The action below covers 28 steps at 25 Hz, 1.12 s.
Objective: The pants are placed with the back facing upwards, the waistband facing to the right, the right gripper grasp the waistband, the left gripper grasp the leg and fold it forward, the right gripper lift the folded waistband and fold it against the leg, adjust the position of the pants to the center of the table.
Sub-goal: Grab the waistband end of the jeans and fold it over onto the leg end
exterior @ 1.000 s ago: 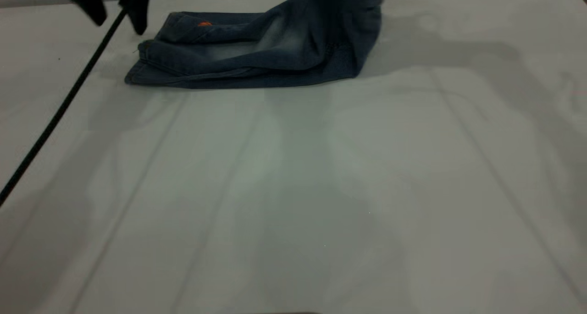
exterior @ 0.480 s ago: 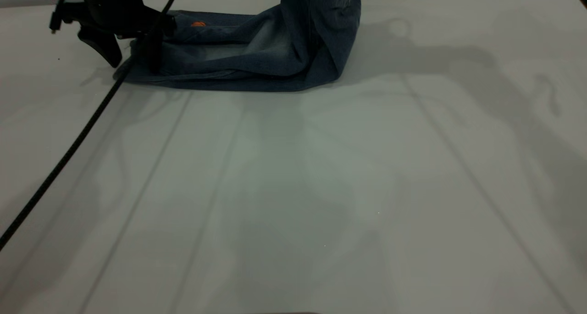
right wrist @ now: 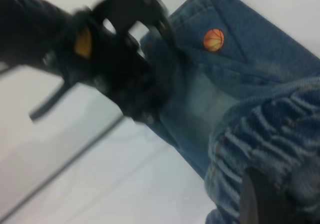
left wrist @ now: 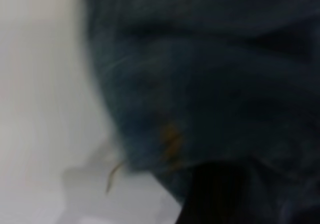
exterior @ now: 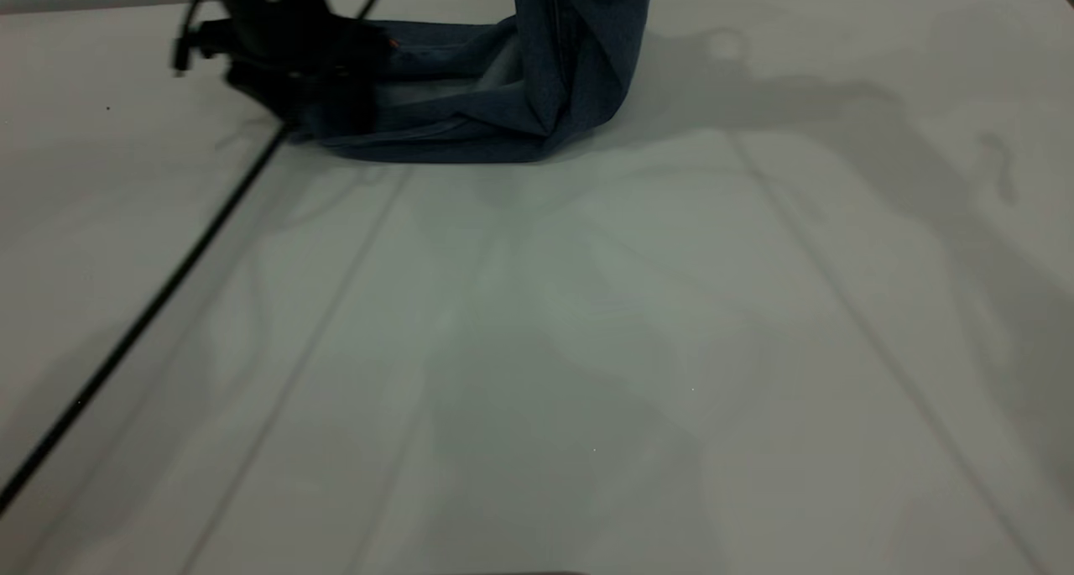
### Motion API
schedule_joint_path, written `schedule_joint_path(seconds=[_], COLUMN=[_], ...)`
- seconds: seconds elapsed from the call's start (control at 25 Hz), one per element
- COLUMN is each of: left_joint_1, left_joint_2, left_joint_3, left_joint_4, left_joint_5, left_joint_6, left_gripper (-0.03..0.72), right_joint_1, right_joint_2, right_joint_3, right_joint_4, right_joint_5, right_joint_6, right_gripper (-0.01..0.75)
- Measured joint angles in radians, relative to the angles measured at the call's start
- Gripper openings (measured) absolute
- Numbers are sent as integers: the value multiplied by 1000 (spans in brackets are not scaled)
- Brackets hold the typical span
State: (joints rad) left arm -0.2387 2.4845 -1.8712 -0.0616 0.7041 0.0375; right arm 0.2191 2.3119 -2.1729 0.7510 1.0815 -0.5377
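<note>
Pants [exterior: 470, 105]: lying far on the table [exterior: 587, 348], waist end lifted upright.
Left gripper [exterior: 323, 109]: on the leg hem; grip cannot be told.
Right gripper [right wrist: 262, 199]: clenched on the gathered waistband [right wrist: 265, 139].

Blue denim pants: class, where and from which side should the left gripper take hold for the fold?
Grip the blue denim pants at the layered leg hems, coming from the left over the bare white table: they lie flat there, while the gathered waistband is lifted at the right.
</note>
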Motion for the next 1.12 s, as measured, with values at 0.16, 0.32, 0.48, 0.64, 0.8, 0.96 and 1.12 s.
schedule_joint_path(seconds=[0.16,0.32,0.48,0.64,0.8,0.96,1.12], left_joint_1=[-49,-53,-28,0,30,65,77], left_joint_2=[3,4,3,3,2,-4,-13], left_joint_3=[-6,-62,-178,-324,-463,-587,-674], left_joint_4=[-24,-30,22,177,294,309,312], left_joint_5=[-8,70,236,449,469,469,469], left_joint_6=[5,6,6,2,-38,-103,-116], left_gripper=[505,505,505,505,505,505,505], right_joint_1=[0,17,63,90,99,122,161], right_joint_2=[0,0,0,0,17,84,158], right_joint_3=[-1,-1,-1,-1,-3,-5,-5], right_joint_4=[7,19,23,25,39,97,224], right_joint_5=[0,-9,-36,-66,-99,-146,-223], right_joint_6=[3,3,3,3,2,-10,-87], right_gripper=[50,50,50,50,50,50,50])
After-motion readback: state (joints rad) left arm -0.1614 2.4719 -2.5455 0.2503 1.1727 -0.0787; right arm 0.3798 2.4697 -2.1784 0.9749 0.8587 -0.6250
